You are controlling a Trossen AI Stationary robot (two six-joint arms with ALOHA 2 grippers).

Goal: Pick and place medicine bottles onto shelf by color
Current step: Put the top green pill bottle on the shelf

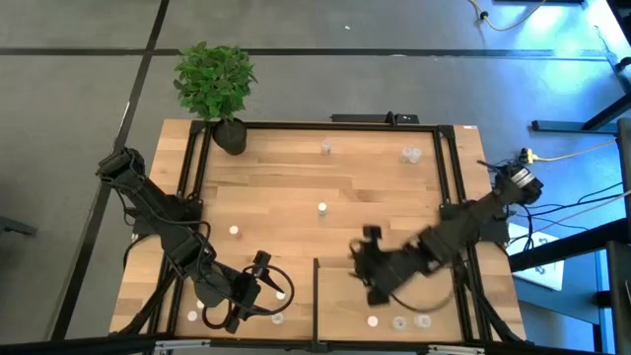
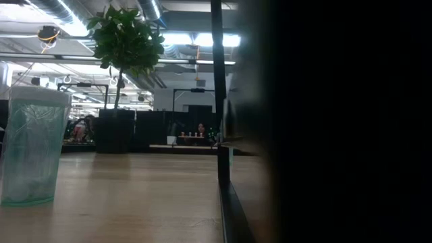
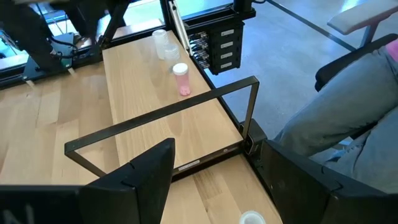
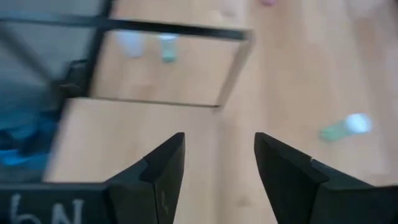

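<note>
- Bottles (image 1: 321, 208) lie scattered over the table (image 1: 296, 177); a few already stand on the shelf (image 1: 340, 296) near its front edge.
- You risk knocking those placed bottles over if the right arm swings low across the shelf.
- Right gripper (image 4: 219, 163) hangs over the shelf, part open, holding nothing.
- Left gripper (image 3: 214, 174) sits part open, empty, front left.

A small pink, white-capped plastic bottle (image 3: 181, 79) is seen on the pale wooden shelf panel (image 3: 143, 93); a translucent, seemingly greenish ribbed bottle (image 2: 32, 145) is seen close up.
</note>
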